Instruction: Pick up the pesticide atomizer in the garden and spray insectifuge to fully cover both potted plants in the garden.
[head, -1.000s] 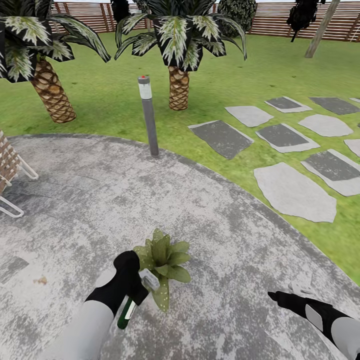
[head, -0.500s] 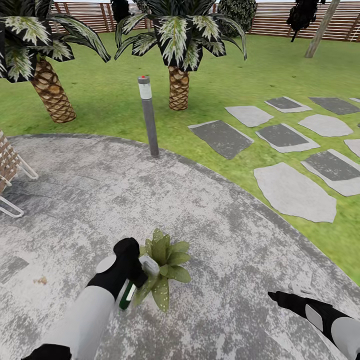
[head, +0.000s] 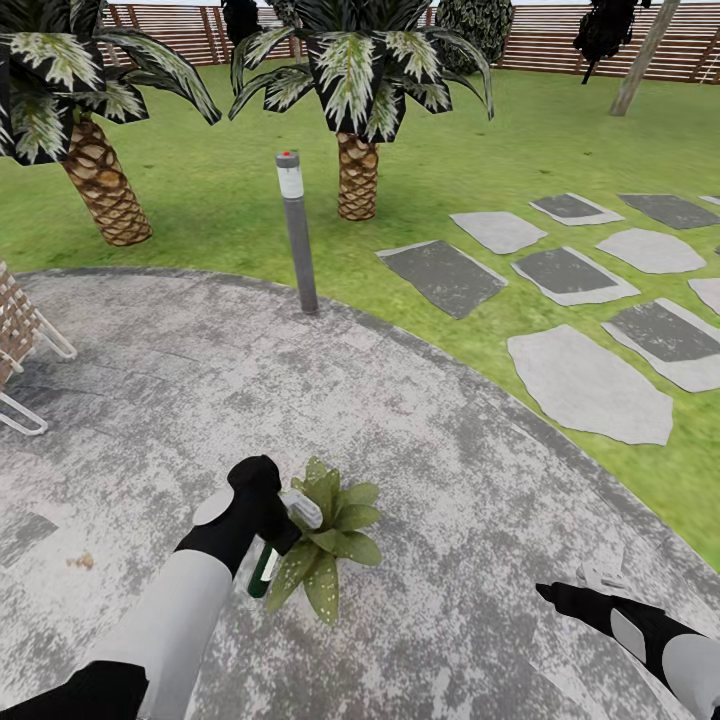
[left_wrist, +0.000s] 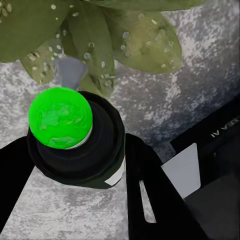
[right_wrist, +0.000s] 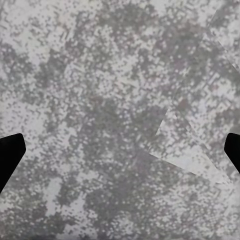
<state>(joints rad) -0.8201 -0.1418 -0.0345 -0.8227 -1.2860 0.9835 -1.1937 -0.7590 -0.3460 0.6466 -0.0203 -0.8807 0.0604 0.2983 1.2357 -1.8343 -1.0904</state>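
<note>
Left tool clamped around pesticide atomizer over potted plant; label unreadable; right tool spread, empty.

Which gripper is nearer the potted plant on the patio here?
Left. The left gripper holds the pesticide atomizer right at the potted plant, its spray head against the leaves. The right gripper hangs over bare patio, well off to the plant's other side.

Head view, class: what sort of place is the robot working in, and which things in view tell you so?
Most likely a garden: a green lawn surrounds a mottled-grey paved patio, palms stand before a brown slatted fence, and stepping stones cross the grass.
</note>
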